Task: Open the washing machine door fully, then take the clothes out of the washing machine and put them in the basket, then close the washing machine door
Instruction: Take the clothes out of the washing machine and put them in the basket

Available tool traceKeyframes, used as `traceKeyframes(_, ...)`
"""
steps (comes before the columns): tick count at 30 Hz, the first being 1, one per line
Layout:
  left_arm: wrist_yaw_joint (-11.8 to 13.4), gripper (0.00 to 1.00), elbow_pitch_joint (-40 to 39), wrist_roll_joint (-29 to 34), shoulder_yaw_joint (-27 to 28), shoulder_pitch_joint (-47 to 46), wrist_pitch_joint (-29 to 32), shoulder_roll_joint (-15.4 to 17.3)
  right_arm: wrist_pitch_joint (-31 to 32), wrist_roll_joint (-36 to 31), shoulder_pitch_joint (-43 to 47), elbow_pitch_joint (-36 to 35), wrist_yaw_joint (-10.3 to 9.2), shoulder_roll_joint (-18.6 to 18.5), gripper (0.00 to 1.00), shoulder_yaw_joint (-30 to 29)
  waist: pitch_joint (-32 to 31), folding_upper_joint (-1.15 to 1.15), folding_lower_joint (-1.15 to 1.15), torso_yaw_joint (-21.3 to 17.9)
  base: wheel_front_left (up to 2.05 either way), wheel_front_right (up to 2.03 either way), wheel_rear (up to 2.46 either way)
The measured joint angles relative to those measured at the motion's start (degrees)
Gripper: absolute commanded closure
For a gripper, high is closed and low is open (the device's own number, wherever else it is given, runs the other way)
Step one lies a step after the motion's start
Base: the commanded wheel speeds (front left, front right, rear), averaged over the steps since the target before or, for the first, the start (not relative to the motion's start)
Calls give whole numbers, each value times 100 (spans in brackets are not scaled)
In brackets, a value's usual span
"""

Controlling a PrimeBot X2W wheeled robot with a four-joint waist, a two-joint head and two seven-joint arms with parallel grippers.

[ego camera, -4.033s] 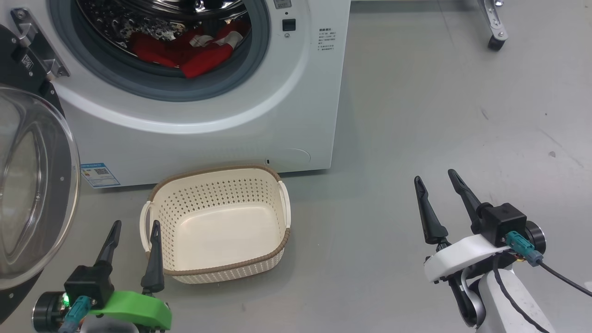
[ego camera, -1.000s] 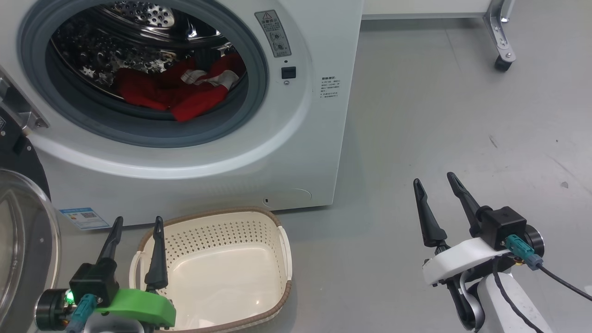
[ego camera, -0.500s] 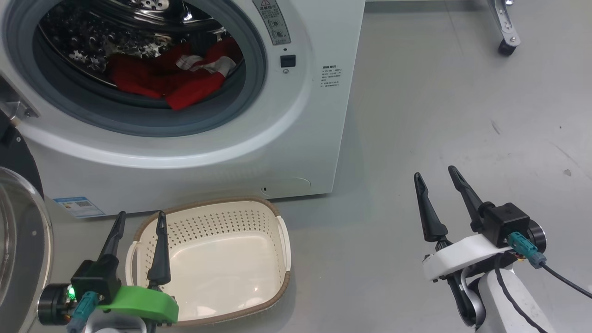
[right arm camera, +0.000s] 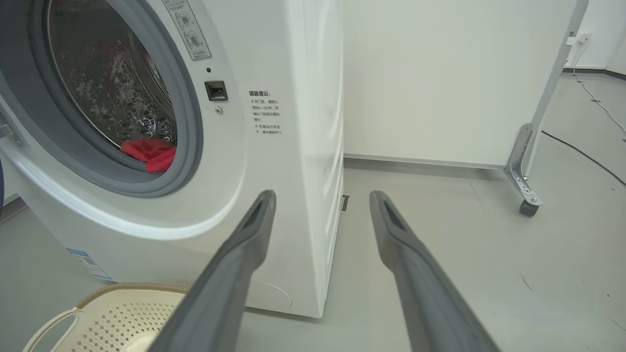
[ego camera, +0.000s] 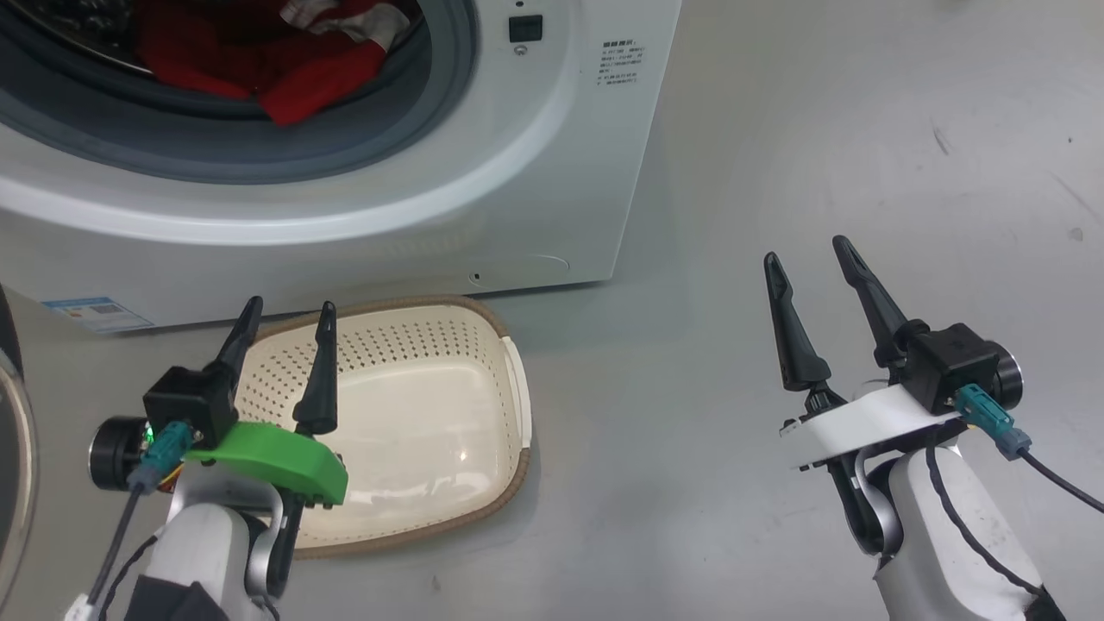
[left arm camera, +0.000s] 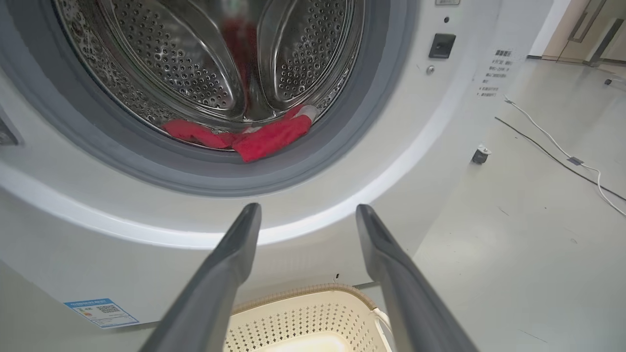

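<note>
The washing machine stands with its mouth uncovered, and the red clothes lie in the drum against the grey ring. Both wrist views also catch the clothes. At the head view's left edge, a sliver of the washing machine door hangs swung aside. The cream basket sits on the floor before the machine, with nothing in it. My left gripper is open above the basket's near left part and points at the drum. My right gripper is open over bare floor to the right.
Grey floor stretches to the right of the machine. A metal frame leg on a caster stands at the far right by a pale wall. Cables run across the floor further off. A blue sticker marks the machine's lower left.
The head camera has tilted down, so the machine's mouth has slid toward the top edge and both arms show higher. Both grippers stay open; the clothes and basket have not moved.
</note>
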Motion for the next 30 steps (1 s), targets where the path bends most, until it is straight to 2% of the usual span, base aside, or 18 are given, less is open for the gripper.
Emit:
traceKeyframes(10,-179,0,568,-388,187,-1256,712,42,0,81,-309,-244,-44,-2,0,229,721,0,0,-152,0,0,0)
traceKeyframes(15,-223,0,603,-453,405,-2148,1055,302,0,215,-568,-405,-59,-5,0,326,1120,0,0,-289,0,0,0)
traceKeyframes(24,-226,0,531,-502,792,-3709,1514,932,0,602,-1037,-708,-244,-10,0,559,1842,0,0,-621,0,0,0)
traceKeyframes(30,-226,0,739,-502,943,-4360,1728,1241,0,870,-1298,-782,-299,-10,0,737,2270,0,0,-908,0,0,0)
